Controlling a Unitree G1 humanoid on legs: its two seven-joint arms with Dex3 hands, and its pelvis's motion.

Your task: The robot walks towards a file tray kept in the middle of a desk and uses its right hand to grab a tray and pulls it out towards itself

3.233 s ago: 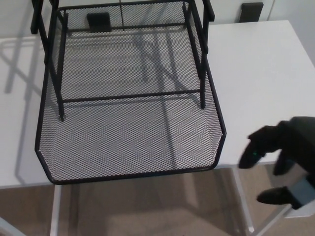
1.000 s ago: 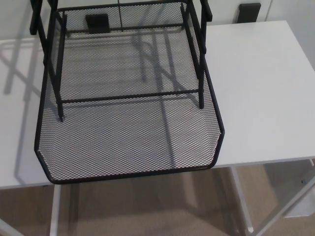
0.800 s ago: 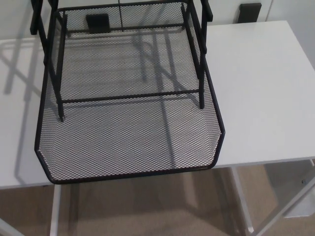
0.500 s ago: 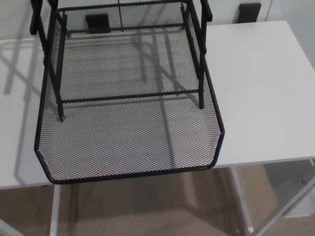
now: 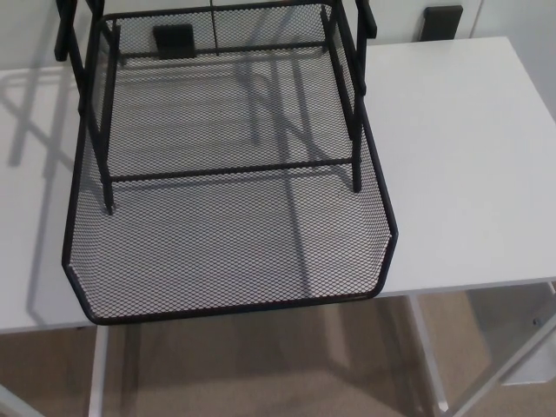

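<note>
The black mesh tray (image 5: pixel 226 252) lies on the white tabletop (image 5: pixel 460 165), and its front edge sticks out over the near edge. No hand is in view, so I cannot tell their state. No writing can be read.

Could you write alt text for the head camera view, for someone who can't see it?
A black wire-mesh tray is pulled out from its rack on a white desk, its front edge jutting past the desk's near edge over a tan floor. The tray is empty, and neither robot hand is in the picture.
</note>
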